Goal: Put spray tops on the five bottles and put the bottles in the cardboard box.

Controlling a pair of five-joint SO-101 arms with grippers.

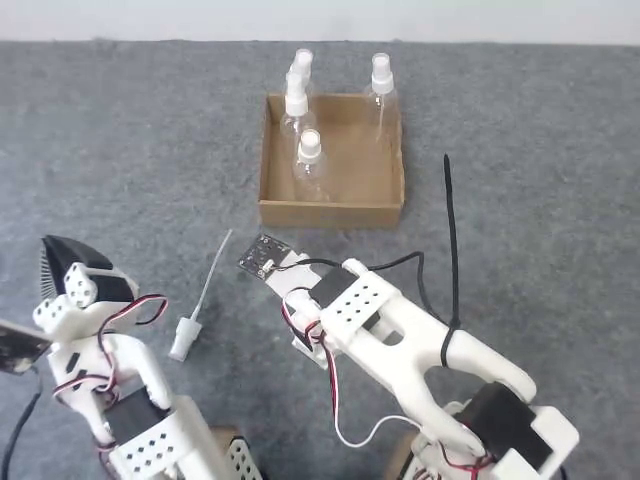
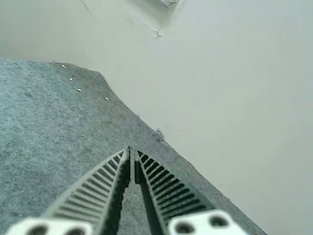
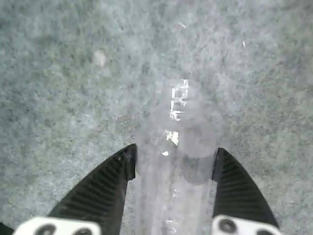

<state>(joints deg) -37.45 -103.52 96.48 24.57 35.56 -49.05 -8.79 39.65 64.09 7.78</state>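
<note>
On the carpet: right gripper has a bottle, four more sit in the box

Between the right gripper's [image 3: 173, 154] black fingers [image 3: 105, 188] sits a clear bottle [image 3: 178, 112]. That one's clamped on it, a finger pressed to each side, with grey carpet [image 3: 58, 73] underneath. The bottle lies on its side, with its far end in view.

From above, the right arm [image 1: 400, 335] is stretched from the near right toward the middle. Its wrist end sits just short of the cardboard box [image 1: 330, 212], which is on the far side. Four capped bottles [image 1: 310, 160] stand in the box, three bunched along its left side and one in the far right corner.

Just left of the right arm's wrist, a loose spray top [image 1: 186, 338] lies on the carpet. Its thin tube [image 1: 212, 272] points away toward the box.

The left gripper [image 2: 132, 155] is off at the near left, fingers pinched together with the tips touching. It's aimed at the carpet's edge, well apart from the box.
</note>
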